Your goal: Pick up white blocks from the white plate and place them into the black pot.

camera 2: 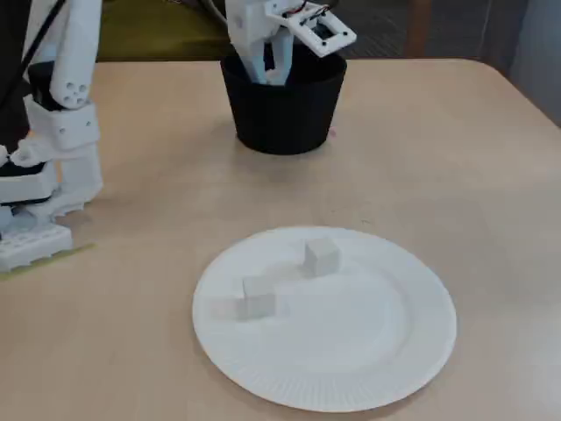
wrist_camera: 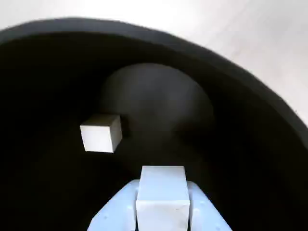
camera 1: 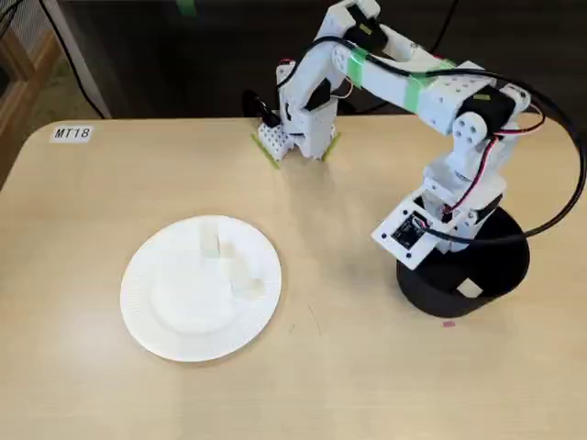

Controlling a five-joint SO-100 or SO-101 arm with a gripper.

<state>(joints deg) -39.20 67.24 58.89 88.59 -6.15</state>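
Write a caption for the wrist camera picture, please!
Gripper holds a white block over the black pot, where another block already lies.

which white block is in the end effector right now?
The block between the end effector fingers over the black pot; another lies loose on the pot floor, two sit on the plate.

White plate (camera 2: pixel 351 377), round, ribbed rim, flat on table; two white blocks (camera 2: pixel 321 256) on it, apart. Black pot (camera 2: pixel 285 114) upright, well apart from plate; one block (wrist_camera: pixel 100 133) on pot floor, another (wrist_camera: pixel 162 197) between gripper (wrist_camera: pixel 162 211) fingers above.
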